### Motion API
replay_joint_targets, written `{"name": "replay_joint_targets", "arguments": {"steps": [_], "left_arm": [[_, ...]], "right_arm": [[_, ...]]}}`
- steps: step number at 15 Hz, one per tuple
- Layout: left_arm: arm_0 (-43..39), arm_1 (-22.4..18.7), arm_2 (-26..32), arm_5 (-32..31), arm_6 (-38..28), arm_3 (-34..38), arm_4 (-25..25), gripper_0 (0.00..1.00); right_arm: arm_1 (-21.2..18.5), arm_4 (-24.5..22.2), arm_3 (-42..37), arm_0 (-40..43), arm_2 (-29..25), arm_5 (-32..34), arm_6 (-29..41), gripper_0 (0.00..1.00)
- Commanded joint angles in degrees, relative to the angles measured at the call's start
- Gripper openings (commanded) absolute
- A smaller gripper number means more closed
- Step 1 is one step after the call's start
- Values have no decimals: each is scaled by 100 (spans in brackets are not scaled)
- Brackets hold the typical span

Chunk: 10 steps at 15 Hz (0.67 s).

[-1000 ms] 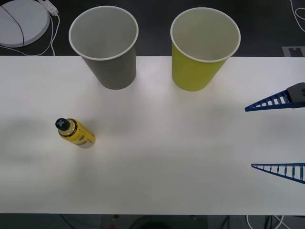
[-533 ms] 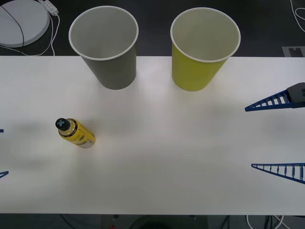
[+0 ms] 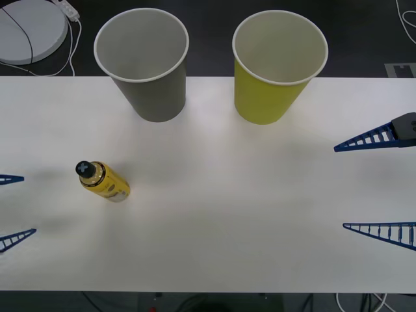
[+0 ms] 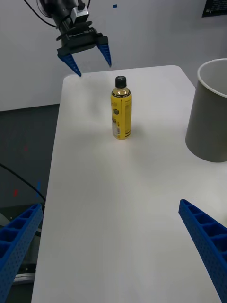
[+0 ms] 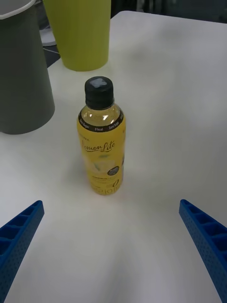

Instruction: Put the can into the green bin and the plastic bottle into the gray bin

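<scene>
Left gripper (image 3: pixel 17 205): it is reaching in over the left edge of the white table (image 3: pixel 221 214), its blue ribbed fingers (image 3: pixel 19 237) spread wide apart and touching nothing. In the right wrist view it (image 4: pixel 87 56) is hanging above the table's far end, jaws pointing down and apart.

Plastic bottle (image 3: pixel 102 181): it is standing upright on the table, near the left gripper and just ahead of its fingertips, not touching them. In the left wrist view the bottle (image 5: pixel 100 142) is sitting in line with the gap between the two fingers, black cap on top, yellow label reading "Lemon Lite".

Gray bin (image 3: pixel 144 62): it is standing upright at the table's far edge, beyond the bottle as seen from the left gripper, well apart from both grippers. Its inside is looking white.

Green bin (image 3: pixel 276 65): it is standing upright beside the gray bin, on the side nearer the right gripper, the two not touching.

Right gripper (image 3: pixel 377 185): it is waiting at the table's right edge, fingers (image 3: pixel 374 138) spread wide and gripping nothing, well apart from the bottle and from both bins. Its own view is looking across the table toward the bottle (image 4: pixel 121 110) and the left gripper.
</scene>
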State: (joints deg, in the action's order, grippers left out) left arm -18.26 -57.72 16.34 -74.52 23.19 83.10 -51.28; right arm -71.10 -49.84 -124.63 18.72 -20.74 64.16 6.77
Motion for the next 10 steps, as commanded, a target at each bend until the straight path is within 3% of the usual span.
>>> {"name": "replay_joint_targets", "arguments": {"steps": [1, 10], "left_arm": [[112, 270, -52, 70, 107, -92, -93, 100], [446, 1210, -60, 360, 168, -118, -717, 100]], "right_arm": [[0, 0, 0, 0, 0, 0, 0, 100], [0, 0, 0, 0, 0, 0, 0, 100]]}}
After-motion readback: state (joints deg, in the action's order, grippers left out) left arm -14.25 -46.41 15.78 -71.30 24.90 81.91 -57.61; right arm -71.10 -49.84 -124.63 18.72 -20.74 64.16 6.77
